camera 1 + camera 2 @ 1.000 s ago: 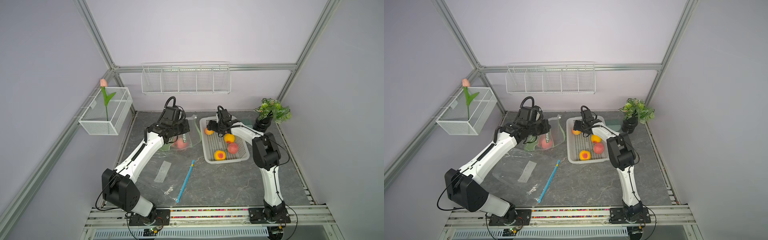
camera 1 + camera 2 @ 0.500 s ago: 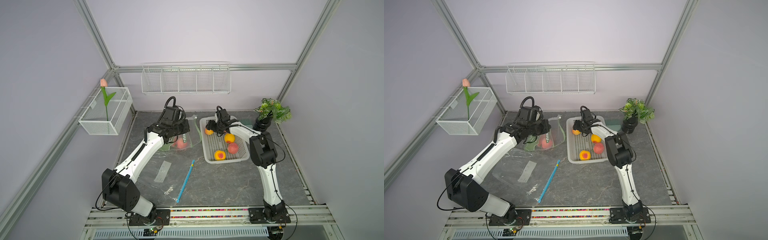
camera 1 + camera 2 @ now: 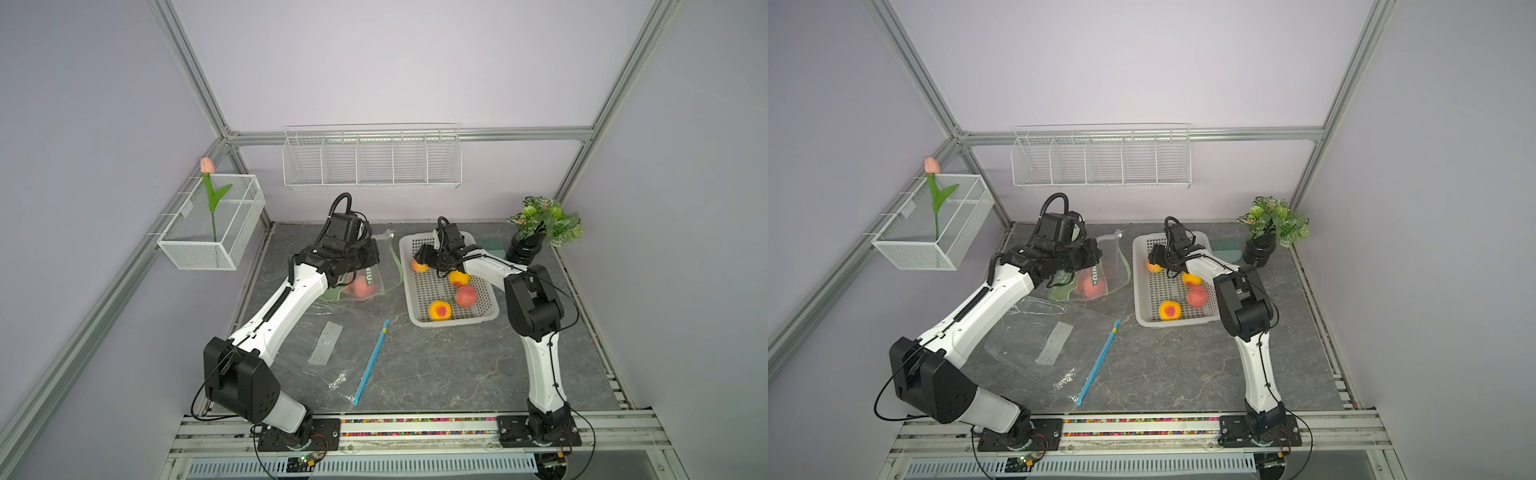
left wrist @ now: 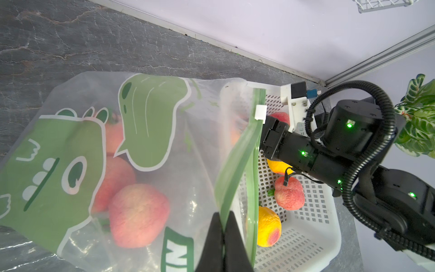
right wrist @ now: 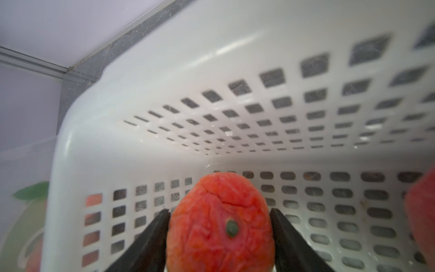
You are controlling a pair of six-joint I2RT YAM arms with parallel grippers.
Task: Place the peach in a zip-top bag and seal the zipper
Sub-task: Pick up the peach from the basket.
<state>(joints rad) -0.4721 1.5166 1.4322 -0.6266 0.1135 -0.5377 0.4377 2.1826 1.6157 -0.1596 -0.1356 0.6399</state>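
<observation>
Both grippers are loaded: left gripper (image 4: 223, 214) pinches the rim of the zip-top bag (image 4: 153, 117); right gripper (image 5: 219, 210) clasps the peach (image 5: 219, 232) between its jaws, inside the perforated basket (image 5: 164, 70). Rounded skin could slip out when lifted.

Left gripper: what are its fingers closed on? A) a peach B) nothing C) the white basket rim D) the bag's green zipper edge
D: in the left wrist view the left gripper has its fingers shut on the green zipper edge of the zip-top bag.
</observation>
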